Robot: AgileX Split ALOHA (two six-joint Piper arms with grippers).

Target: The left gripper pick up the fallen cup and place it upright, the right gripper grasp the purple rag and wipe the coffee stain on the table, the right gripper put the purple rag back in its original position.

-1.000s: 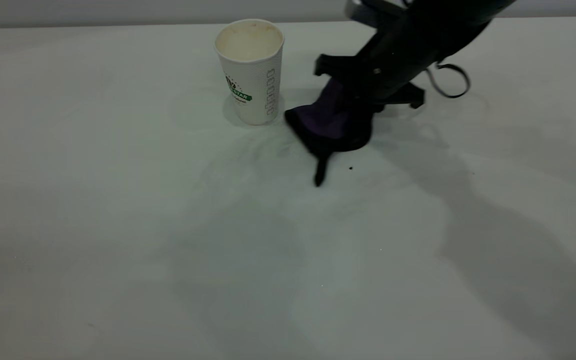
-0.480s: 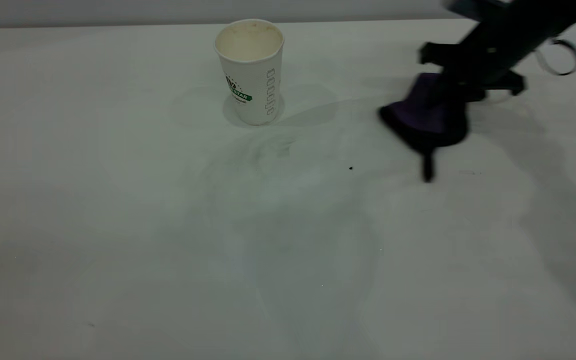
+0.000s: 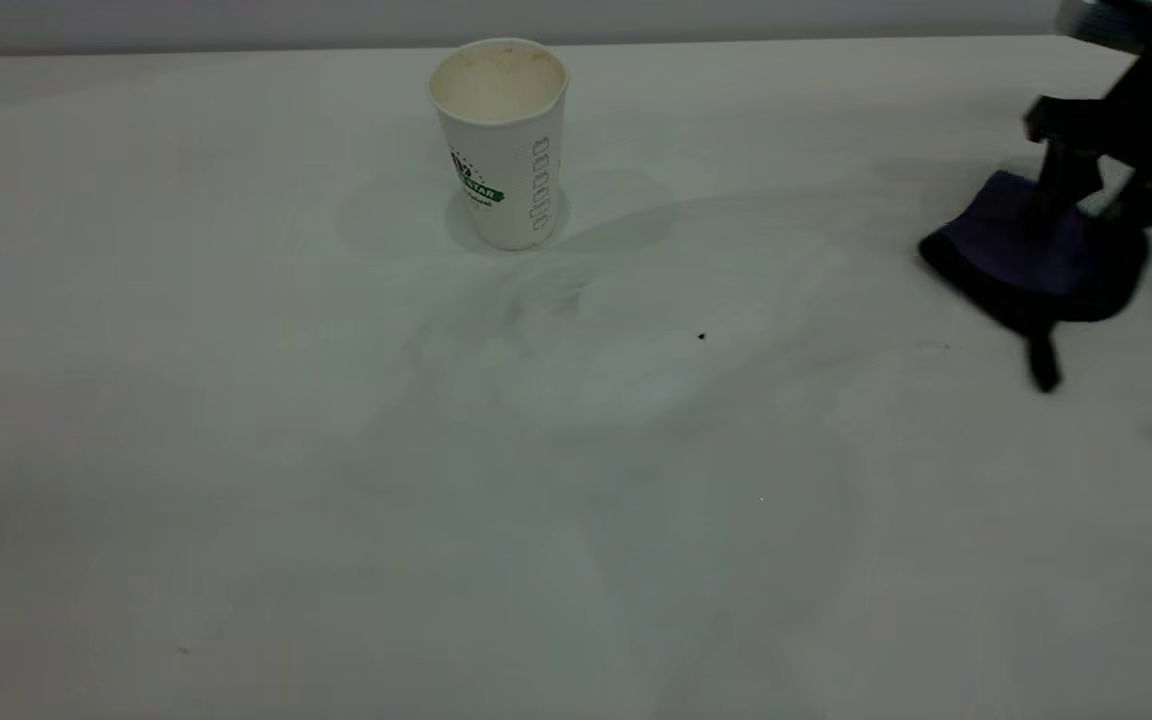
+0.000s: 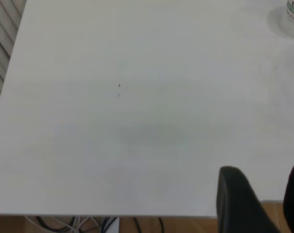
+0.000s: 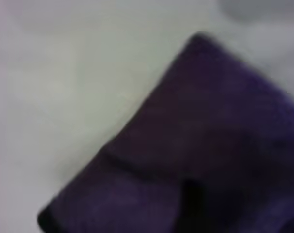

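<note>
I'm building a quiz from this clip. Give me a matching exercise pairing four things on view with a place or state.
Things:
1. cup
2. purple rag
3. left end effector
4. tiny dark speck

Places or states:
A. being released by the right end effector at the table's right side
B. upright at the far middle
C. open above the table edge
D. alone near the table's middle

Pairs: 1-B, 2-A, 3-C, 4-D

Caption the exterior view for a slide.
Right end effector releases the purple rag at far right; cup upright on the table.
</note>
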